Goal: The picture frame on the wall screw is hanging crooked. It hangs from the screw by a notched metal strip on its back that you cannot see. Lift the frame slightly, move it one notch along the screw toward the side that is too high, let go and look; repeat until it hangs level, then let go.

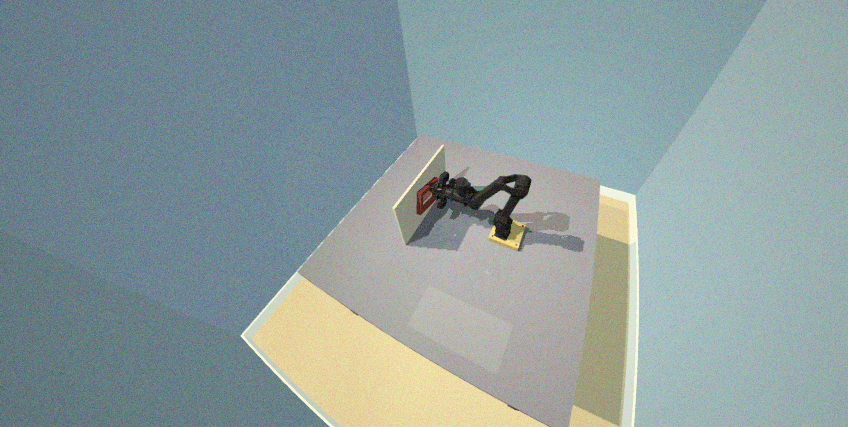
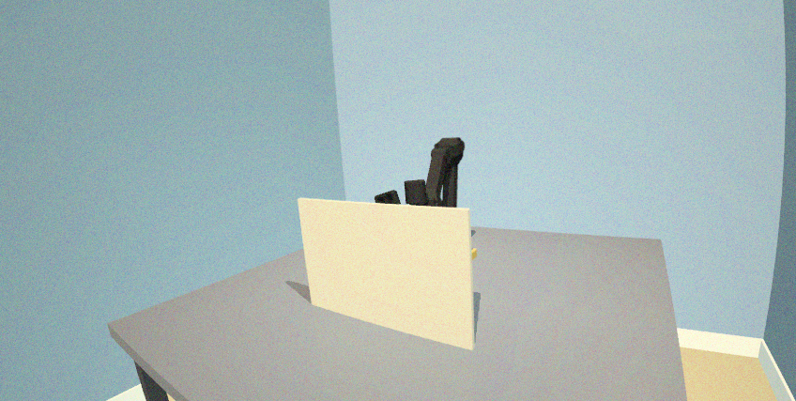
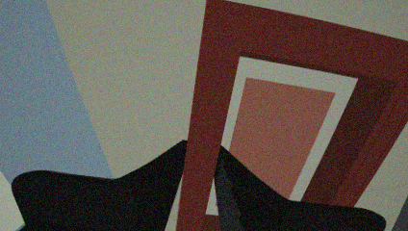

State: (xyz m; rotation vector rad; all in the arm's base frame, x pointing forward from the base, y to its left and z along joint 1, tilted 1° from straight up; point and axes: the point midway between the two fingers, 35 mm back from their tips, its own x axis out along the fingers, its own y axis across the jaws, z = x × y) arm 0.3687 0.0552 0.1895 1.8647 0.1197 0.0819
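Observation:
The dark red picture frame (image 1: 421, 205) (image 3: 308, 34) is in front of the cream wall panel (image 1: 403, 220) (image 2: 390, 263) (image 3: 130, 72). It has a white mat and a salmon-coloured picture. My gripper (image 1: 435, 187) (image 3: 201, 147) is shut on one side bar of the frame, with a black finger on each side of the bar in the wrist view. In the wrist view the frame's top edge slopes down to the right, but that view is itself tilted, so I cannot tell how level the frame is. The screw and the notched strip are hidden. The exterior view shows only the panel's back.
The black arm (image 1: 514, 184) (image 2: 447, 157) reaches over the grey table (image 1: 368, 268) (image 2: 569, 285) from its yellow base plate (image 1: 516, 239). The panel stands upright on the table. A pale rectangle (image 1: 461, 327) lies on the table nearer the top camera.

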